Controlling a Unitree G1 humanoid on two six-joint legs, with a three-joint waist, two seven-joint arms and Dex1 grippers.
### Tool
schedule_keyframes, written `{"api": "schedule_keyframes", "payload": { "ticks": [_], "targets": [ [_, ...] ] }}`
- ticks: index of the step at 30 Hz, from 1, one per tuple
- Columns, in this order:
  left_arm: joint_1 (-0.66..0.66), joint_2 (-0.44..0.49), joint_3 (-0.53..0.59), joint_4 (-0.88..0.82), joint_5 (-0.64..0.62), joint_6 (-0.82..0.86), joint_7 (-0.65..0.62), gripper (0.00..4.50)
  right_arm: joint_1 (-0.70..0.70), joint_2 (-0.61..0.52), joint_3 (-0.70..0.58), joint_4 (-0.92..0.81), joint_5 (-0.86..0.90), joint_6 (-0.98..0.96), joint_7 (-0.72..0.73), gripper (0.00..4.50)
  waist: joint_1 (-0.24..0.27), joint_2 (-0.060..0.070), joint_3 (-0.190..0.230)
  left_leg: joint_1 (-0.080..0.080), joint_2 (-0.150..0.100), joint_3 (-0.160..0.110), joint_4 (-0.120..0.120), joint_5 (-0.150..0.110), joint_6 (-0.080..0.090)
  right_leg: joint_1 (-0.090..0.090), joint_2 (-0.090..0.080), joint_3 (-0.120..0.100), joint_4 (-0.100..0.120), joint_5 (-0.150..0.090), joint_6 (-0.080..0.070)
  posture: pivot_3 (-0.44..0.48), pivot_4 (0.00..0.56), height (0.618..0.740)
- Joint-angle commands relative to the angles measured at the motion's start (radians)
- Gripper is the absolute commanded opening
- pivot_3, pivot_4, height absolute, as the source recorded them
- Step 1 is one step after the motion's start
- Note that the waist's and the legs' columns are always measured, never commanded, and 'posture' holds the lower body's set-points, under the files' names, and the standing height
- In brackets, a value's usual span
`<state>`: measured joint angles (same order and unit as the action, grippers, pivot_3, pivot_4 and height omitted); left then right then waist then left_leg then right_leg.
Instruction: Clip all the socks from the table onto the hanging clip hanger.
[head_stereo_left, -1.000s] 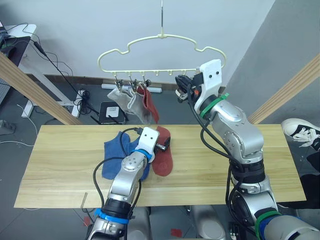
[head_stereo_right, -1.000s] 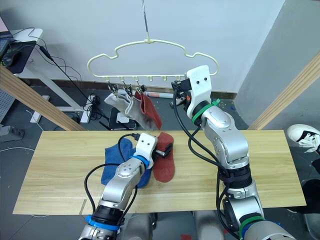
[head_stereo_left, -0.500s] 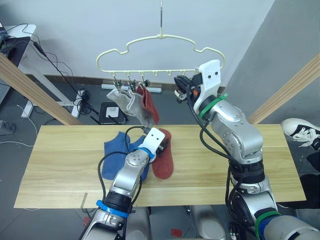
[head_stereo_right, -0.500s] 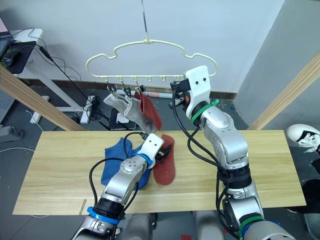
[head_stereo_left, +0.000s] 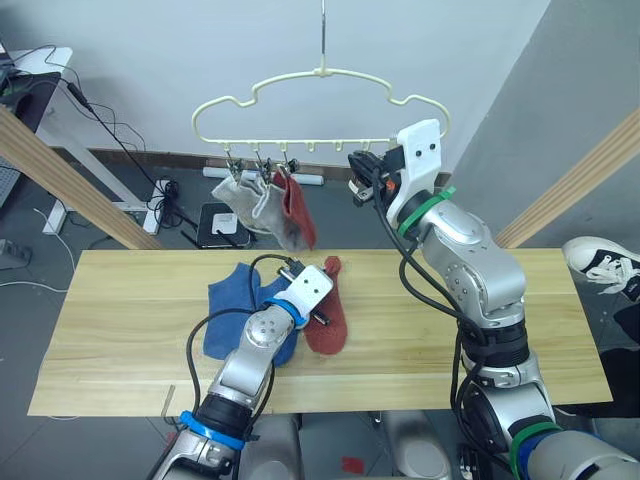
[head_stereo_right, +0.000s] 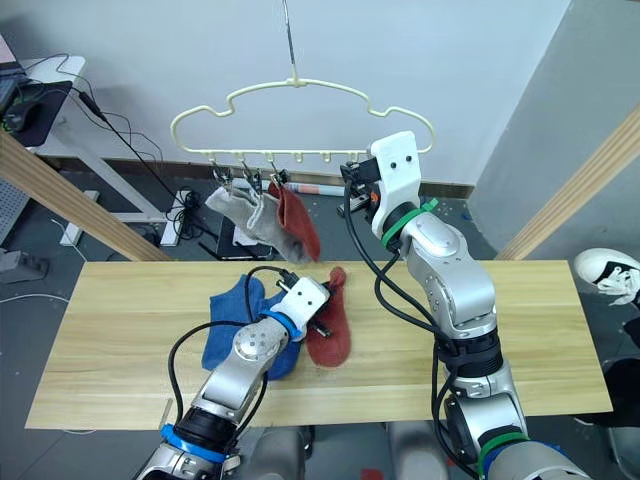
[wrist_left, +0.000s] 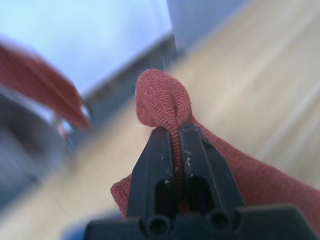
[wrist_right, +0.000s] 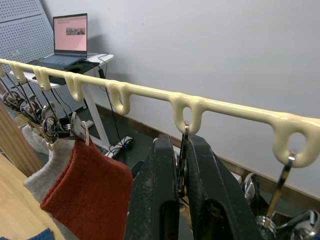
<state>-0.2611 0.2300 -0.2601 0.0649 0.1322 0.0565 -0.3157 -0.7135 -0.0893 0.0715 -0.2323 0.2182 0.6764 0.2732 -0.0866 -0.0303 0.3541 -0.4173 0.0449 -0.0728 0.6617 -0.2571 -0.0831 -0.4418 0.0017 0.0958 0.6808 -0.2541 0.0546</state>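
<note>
Two claws mid-clipping: left claw (wrist_left: 176, 150) pinches a red sock (wrist_left: 165, 102) off the desk (head_stereo_left: 120, 300)
Right claw (wrist_right: 182, 180) squeezes a hanger clip (wrist_right: 183, 155); next, lift the sock to it

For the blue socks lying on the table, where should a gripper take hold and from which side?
Grip the blue socks at the free edge on the robot's left, coming down from above. They lie flat on the table, and the left gripper, shut on the red sock, crowds their other side. The free edge looks easiest to pinch.

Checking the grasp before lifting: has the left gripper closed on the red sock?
Yes, in the left wrist view the left gripper pinches a fold of the rust red sock.
</note>
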Motion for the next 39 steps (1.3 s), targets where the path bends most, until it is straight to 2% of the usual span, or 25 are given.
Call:
{"api": "schedule_keyframes", "payload": {
  "ticks": [1, 13, 39],
  "targets": [
    [-0.001, 0.002, -0.021, -0.068, 0.038, -0.139, 0.017, 0.01, 0.003, 0.005, 0.004, -0.048, 0.01, -0.004, -0.004, 0.0, 0.0, 0.0, 0.0, 0.0, 0.0, 0.0, 0.0, 0.0, 0.0, 0.0, 0.0, 0.0, 0.0, 0.0, 0.0, -0.119, 0.335, 0.74],
    [-0.104, 0.008, -0.006, 0.013, 0.149, -0.384, 0.119, 0.01, 0.004, 0.009, 0.006, -0.055, 0.019, 0.005, 0.001, 0.0, -0.001, 0.0, 0.0, 0.0, 0.0, 0.0, 0.0, 0.0, 0.0, 0.0, 0.0, 0.0, 0.0, 0.0, 0.0, -0.122, 0.329, 0.74],
    [-0.172, 0.004, 0.027, 0.088, 0.157, -0.482, 0.145, 0.01, 0.009, 0.009, 0.01, -0.062, 0.027, 0.037, 0.007, 0.0, -0.001, 0.0, 0.0, 0.0, 0.0, 0.0, 0.0, 0.0, 0.0, 0.0, 0.0, 0.0, 0.0, 0.0, 0.0, -0.12, 0.33, 0.74]
  ]
}}
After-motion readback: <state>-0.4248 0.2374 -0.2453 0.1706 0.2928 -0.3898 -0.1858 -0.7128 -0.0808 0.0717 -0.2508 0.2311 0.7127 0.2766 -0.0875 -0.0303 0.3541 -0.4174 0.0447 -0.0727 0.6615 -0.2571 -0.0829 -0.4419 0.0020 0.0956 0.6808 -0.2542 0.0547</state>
